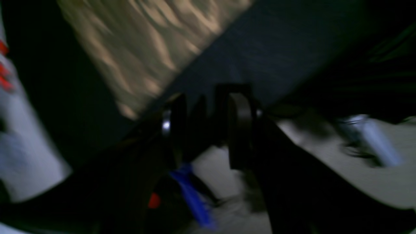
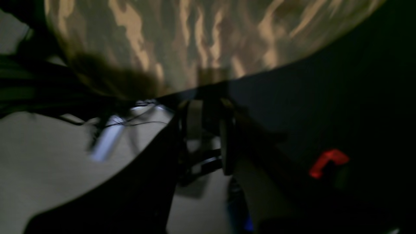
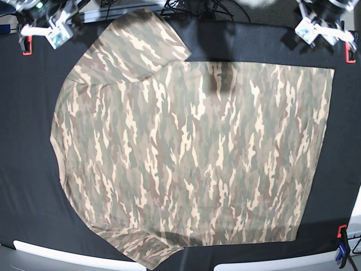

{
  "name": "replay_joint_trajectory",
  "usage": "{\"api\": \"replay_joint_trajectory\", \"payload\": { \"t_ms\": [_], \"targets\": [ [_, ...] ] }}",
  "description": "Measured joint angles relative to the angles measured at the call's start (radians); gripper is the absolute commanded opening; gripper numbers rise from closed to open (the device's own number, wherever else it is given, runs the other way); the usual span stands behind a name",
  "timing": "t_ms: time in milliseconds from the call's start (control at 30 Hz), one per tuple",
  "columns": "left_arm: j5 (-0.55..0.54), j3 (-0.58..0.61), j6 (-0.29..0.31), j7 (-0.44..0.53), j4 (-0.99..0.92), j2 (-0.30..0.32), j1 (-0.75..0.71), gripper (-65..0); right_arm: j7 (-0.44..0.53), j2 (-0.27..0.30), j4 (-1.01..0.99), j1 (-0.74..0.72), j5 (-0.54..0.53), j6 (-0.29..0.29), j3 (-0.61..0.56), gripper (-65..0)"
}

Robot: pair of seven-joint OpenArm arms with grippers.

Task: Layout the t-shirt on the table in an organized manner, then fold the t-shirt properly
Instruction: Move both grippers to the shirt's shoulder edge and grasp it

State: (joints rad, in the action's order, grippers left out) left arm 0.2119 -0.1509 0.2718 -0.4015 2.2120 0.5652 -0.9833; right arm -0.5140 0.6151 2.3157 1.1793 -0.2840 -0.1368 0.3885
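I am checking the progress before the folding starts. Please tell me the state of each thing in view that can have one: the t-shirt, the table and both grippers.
t-shirt: spread flat, unfolded, one sleeve lying out at the far edge, held by no gripper.
table: black cloth, carrying the t-shirt.
left gripper: empty, raised over the table edge.
right gripper: empty, beside the t-shirt's edge, apart from it.

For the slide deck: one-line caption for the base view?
Camouflage t-shirt spread flat on the black table, both arms moving at the far corners, clear of the fabric.
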Motion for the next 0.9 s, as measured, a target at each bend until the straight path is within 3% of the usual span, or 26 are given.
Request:
{"api": "replay_joint_trajectory", "payload": {
  "t_ms": [133,300,433,600,667,900],
  "targets": [
    [0.105,0.000,0.003,0.053,-0.031,0.083,0.008,-44.9,-0.004,0.038,0.014,0.001,0.025,0.001,0.044,-55.6],
    [0.190,0.001,0.011,0.146,-0.145,0.158,0.068,-44.7,-0.003,0.038,0.014,0.002,0.028,-0.002,0.050,-55.6],
    [0.205,0.002,0.009,0.183,-0.264,0.198,0.141,-43.2,-0.004,0.040,0.015,0.001,0.143,-0.002,0.050,-55.6],
    [0.219,0.086,0.005,0.185,-0.401,0.260,0.218,-43.2,0.007,0.037,0.015,0.001,0.176,-0.002,0.050,-55.6],
    [0.281,0.156,0.006,0.185,-0.440,0.264,0.261,-43.2,0.015,0.037,0.015,-0.002,0.175,-0.002,0.050,-55.6],
    [0.290,0.262,-0.009,0.180,-0.539,0.263,0.361,-43.2,-0.003,0.038,0.014,-0.030,0.176,-0.002,0.050,-55.6]
  ]
}}
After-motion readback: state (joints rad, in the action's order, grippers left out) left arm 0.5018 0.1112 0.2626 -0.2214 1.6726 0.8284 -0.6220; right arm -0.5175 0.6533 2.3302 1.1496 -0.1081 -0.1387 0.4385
